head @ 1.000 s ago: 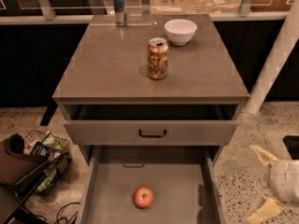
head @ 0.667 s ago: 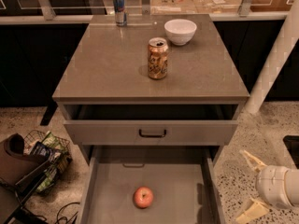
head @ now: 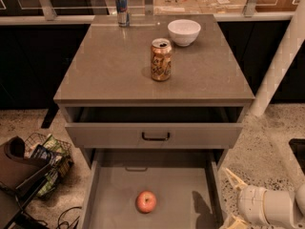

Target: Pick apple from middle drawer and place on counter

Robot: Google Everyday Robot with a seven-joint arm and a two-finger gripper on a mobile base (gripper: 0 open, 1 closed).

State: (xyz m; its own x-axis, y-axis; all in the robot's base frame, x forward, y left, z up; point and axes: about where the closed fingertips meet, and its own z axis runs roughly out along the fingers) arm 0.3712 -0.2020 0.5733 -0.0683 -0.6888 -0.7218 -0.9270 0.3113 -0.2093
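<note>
In the camera view, at the lower right edge, the gripper [head: 228, 198] is hovering just outside the right wall of the middle drawer [head: 181, 185], above the speckled floor. Its two pale fingers are standing spread wide apart and are gripping nothing. I am judging this as an approach posture: the fingers are being kept apart so that they can pass either side of the fruit once the arm is reaching over the wall.

The apple [head: 146, 201] is lying on the flat grey drawer floor, left of centre and toward the near end, apart from every wall. That clearance is leaving room for a descent from above. The middle drawer is standing pulled far out, which is exposing the apple. The shallower drawer [head: 155, 136] above it, with the dark bar handle, is standing only slightly open and is covering only the rear.

The table [head: 105, 75] is carrying an upright orange-and-gold soda can [head: 161, 59] near its centre, a white bowl [head: 184, 32] behind it to the right, and a slim blue-and-silver can [head: 122, 8] at the rear edge. The front strip is showing bare surface, so I am treating it as the likely set-down zone.

Regarding markings: both cans are showing printed patterns, but I am reading no word or brand on either.
</note>
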